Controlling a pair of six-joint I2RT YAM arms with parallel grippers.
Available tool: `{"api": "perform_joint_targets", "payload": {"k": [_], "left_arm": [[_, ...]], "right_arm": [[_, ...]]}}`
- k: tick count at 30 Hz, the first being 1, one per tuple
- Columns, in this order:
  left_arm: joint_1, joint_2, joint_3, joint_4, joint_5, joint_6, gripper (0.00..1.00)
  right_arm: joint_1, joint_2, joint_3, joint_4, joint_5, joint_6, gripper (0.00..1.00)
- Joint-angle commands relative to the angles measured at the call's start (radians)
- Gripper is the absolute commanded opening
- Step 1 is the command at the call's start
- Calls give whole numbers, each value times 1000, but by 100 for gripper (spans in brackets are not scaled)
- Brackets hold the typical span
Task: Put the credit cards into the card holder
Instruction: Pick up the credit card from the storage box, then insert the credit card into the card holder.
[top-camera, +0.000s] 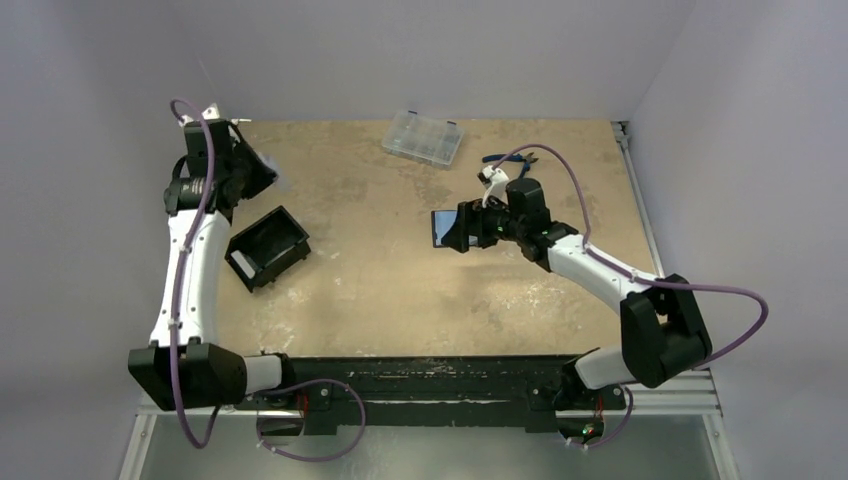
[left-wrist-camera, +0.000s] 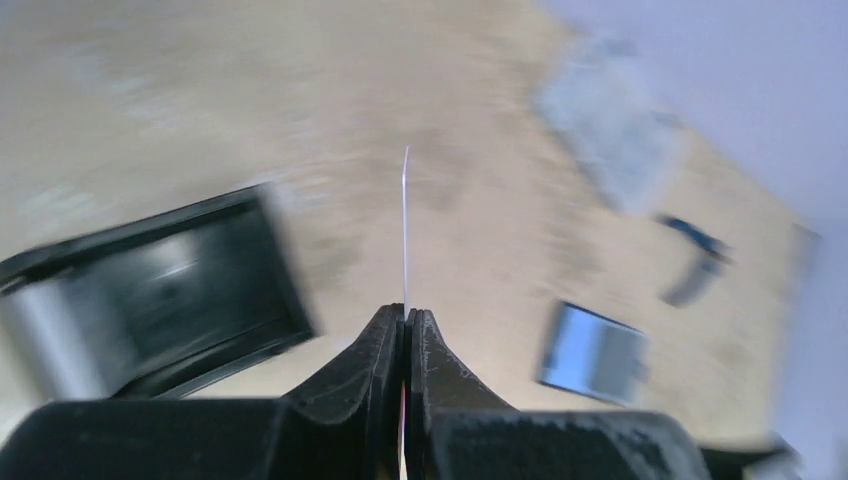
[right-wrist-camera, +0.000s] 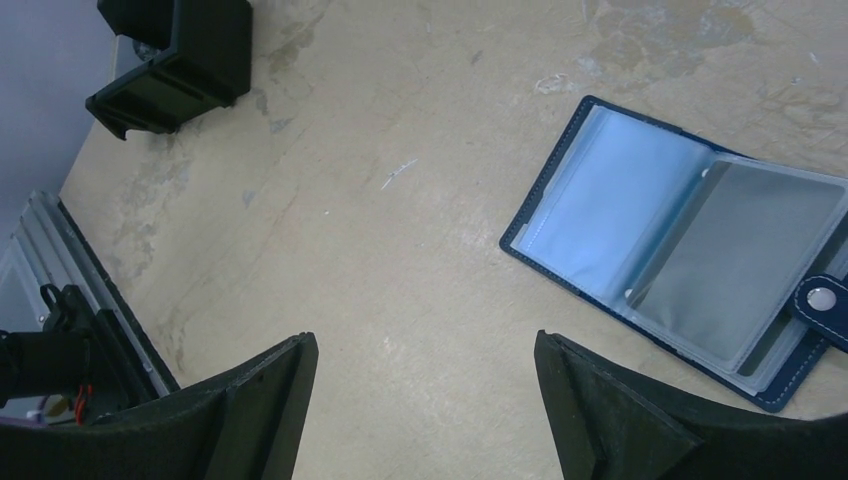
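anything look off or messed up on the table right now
Nothing broken or spilled. The black box sits skewed on the table, whose surface is blotchy and scuffed. The card holder lies open and flat.

Navy card holder (right-wrist-camera: 690, 255); black box (right-wrist-camera: 190, 55)

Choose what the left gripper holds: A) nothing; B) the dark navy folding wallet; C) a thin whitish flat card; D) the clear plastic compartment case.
C: the left gripper is shut on a thin whitish flat card, seen edge-on in the left wrist view.
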Motion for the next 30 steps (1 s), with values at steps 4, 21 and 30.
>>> {"api": "perform_joint_targets", "payload": {"k": [4, 21, 30], "left_arm": [[-86, -36, -229, 728, 822, -101, 0], [-424, 519, -334, 1263, 936, -284, 0], [-510, 780, -245, 1407, 965, -415, 0]], "right_arm": [[-86, 59, -18, 51, -15, 32, 84], [-264, 265, 86, 50, -136, 79, 23], [-309, 399, 163, 83, -140, 108, 17]]}}
